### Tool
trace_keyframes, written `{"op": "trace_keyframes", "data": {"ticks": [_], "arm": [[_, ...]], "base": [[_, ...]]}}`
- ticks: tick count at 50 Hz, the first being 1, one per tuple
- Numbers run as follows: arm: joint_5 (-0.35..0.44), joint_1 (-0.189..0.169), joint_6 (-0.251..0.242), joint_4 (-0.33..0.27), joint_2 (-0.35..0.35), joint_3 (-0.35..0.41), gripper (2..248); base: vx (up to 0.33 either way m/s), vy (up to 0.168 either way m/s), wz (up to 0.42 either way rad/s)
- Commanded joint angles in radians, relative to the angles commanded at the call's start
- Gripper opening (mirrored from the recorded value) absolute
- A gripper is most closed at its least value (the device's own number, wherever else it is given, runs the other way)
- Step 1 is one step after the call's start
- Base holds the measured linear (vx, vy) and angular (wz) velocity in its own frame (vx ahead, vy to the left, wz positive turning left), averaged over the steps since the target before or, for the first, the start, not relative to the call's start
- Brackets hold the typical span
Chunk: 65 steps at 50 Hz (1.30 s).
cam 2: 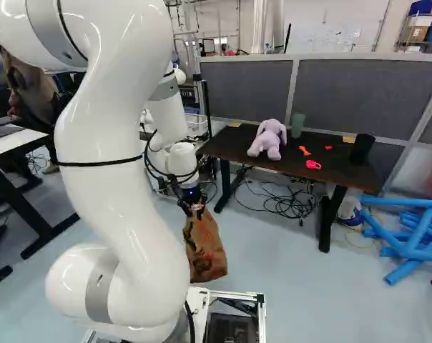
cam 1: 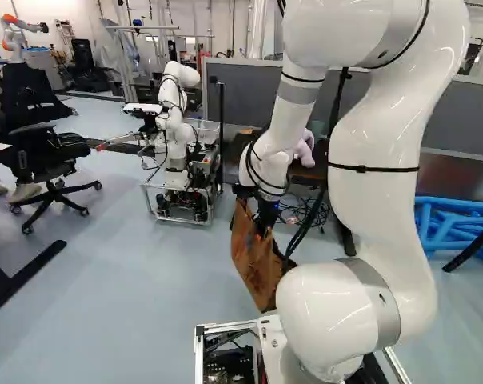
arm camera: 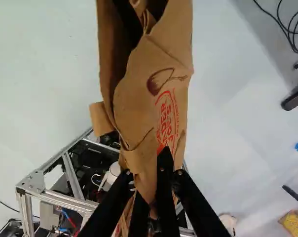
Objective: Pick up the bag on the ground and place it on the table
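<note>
While the hand holds the brown paper bag pinched by its upper part, the bag hangs outside the desk's near edge, with floor between it and the black leg. A plush rabbit and dark cup stand on top.

Red capital letters stand on the brown paper bag; marks on the whiteboard are too small.

A robotics lab: another robot on a wheeled frame, grey partitions (plus an office chair).
</note>
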Motion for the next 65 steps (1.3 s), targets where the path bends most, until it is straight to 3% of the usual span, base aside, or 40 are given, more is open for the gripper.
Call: {"op": "trace_keyframes", "data": {"ticks": [65], "arm": [[-0.229, -0.009, 0.000, 0.000, 0.195, -0.072, 21]], "base": [[0.000, 0.000, 0.000]]}}
